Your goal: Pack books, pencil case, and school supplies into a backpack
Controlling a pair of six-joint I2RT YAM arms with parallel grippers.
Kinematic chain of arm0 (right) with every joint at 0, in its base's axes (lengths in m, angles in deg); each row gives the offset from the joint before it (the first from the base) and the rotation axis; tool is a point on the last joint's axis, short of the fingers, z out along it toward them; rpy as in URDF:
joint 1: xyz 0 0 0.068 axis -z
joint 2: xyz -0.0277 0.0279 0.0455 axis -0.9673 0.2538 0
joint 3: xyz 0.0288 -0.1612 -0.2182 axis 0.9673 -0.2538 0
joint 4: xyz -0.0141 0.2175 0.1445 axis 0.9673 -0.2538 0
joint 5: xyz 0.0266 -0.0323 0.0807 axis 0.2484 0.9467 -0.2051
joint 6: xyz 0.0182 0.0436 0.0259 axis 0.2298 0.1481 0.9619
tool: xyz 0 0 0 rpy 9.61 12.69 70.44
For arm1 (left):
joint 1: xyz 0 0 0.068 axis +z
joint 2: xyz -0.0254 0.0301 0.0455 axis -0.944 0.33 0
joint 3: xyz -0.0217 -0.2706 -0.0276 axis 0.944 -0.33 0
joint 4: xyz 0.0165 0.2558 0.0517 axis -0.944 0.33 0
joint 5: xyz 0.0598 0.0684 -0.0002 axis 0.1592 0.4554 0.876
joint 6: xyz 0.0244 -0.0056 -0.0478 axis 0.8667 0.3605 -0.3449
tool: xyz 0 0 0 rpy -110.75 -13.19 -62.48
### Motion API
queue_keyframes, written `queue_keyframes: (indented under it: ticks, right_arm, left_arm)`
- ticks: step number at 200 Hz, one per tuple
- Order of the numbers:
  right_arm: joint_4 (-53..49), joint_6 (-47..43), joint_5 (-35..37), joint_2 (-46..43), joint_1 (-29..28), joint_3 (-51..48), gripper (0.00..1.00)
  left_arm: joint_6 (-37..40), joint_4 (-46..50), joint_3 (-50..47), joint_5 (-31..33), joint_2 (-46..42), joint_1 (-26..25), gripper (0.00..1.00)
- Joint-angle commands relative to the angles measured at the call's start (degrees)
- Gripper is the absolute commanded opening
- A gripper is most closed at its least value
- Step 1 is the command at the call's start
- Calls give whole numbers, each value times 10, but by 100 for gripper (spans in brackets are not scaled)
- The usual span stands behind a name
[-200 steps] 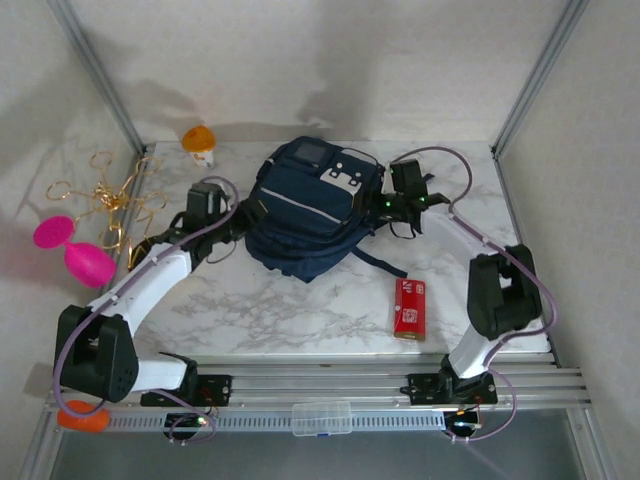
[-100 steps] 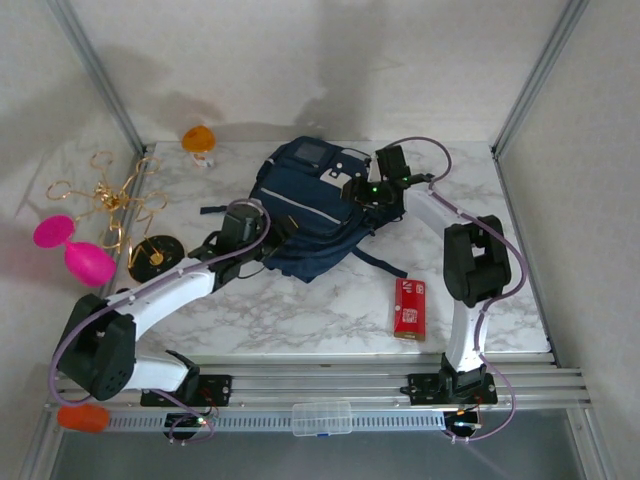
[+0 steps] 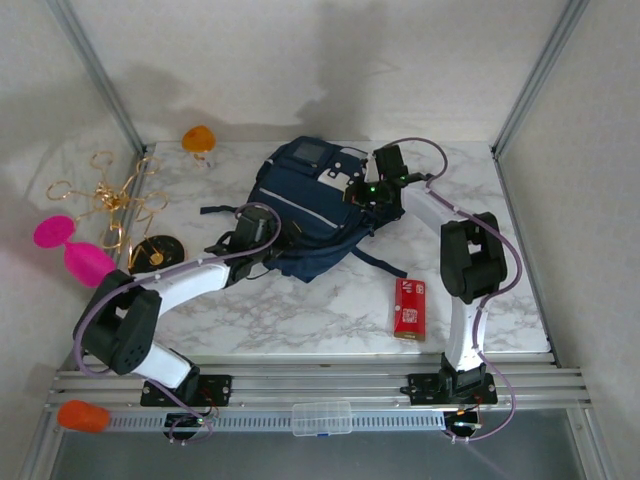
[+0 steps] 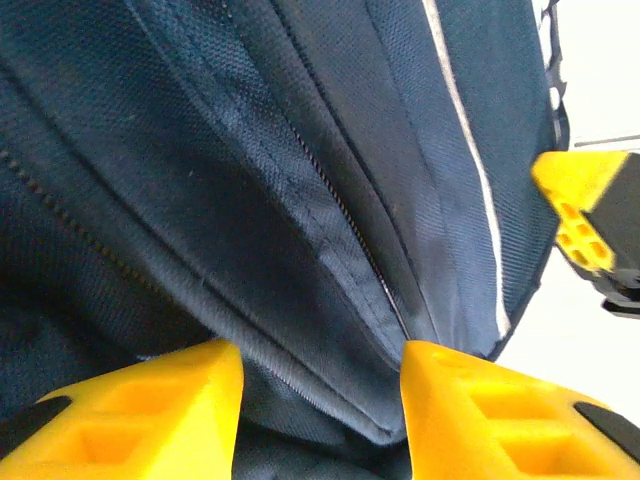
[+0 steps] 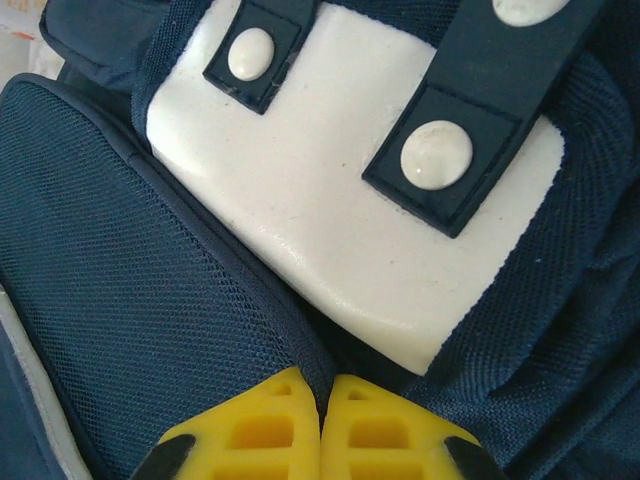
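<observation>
The big blue backpack [image 3: 300, 205] lies at the table's [image 3: 300, 310] 12 o'clock end. The left gripper [image 4: 320, 385], at its 8 o'clock edge, has its fingers apart around a fold. The right gripper [image 5: 320, 425], at 2 o'clock, is squeezed closed against it. The red box [image 3: 410, 308] sits at 5 o'clock.
</observation>
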State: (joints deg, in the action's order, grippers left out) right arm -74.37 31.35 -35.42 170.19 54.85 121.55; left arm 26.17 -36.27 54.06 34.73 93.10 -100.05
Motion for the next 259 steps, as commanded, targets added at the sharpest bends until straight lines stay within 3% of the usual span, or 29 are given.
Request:
queue_keyframes:
  ticks: [1, 71, 107, 132, 184, 215, 259]
  right_arm:
    - [22, 13, -18, -50, -5, -38, 0]
    - [88, 64, -26, -141, -16, -149, 0]
    - [132, 105, -11, -129, -15, -162, 0]
    - [167, 145, -8, -138, -15, -185, 0]
    - [215, 203, -29, -160, -21, -207, 0]
    - [225, 225, -29, -169, -30, -214, 0]
    - [240, 256, -20, -178, -44, -216, 0]
  left_arm:
    - [36, -39, 42, -4, 34, -3, 43]
    - [112, -82, 145, -64, 143, 27, 42]
    - [134, -10, 151, -58, 101, 42, 52]
    - [91, 77, 131, -34, 47, 39, 56]
    - [10, 156, 69, 46, -61, -58, 58]
    - [-16, 178, 105, 76, -34, -127, 58]
    - [-101, 175, 163, 136, 29, -172, 58]
